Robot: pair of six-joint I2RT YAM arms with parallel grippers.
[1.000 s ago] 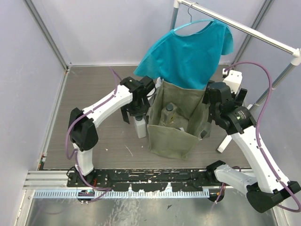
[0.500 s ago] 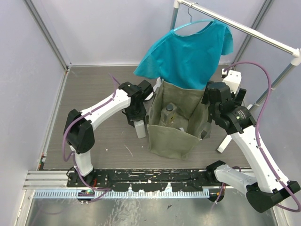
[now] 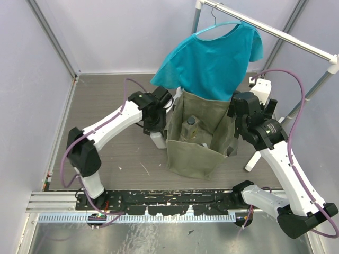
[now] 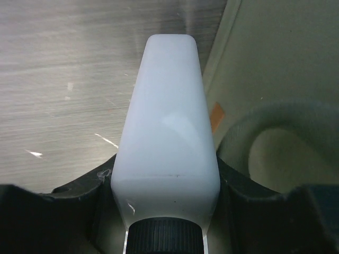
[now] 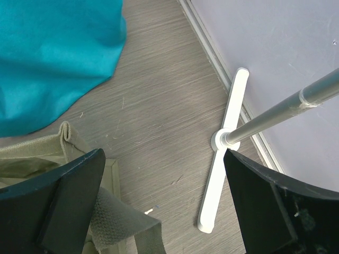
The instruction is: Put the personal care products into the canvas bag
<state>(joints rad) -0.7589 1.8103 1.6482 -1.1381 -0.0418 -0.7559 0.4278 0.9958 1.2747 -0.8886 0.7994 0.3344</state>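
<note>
Grey wood-grain tabletop [image 3: 100,106]: left gripper [image 3: 154,123] clenches one smooth white rectangular plastic bottle [image 4: 165,132] with ribbed dark cap, just beside one boxy olive-green canvas bag [image 3: 193,153]. One yellowish dark-capped bottle [image 3: 189,128] stands inside. Right gripper [image 5: 164,185] is spread wide beside the bag's webbing handle.

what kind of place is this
Probably a robot lab test cell: plain framed walls, a left arm and right arm bolted to one rail, and staged props, a teal shirt on a rack and a canvas bag.
</note>
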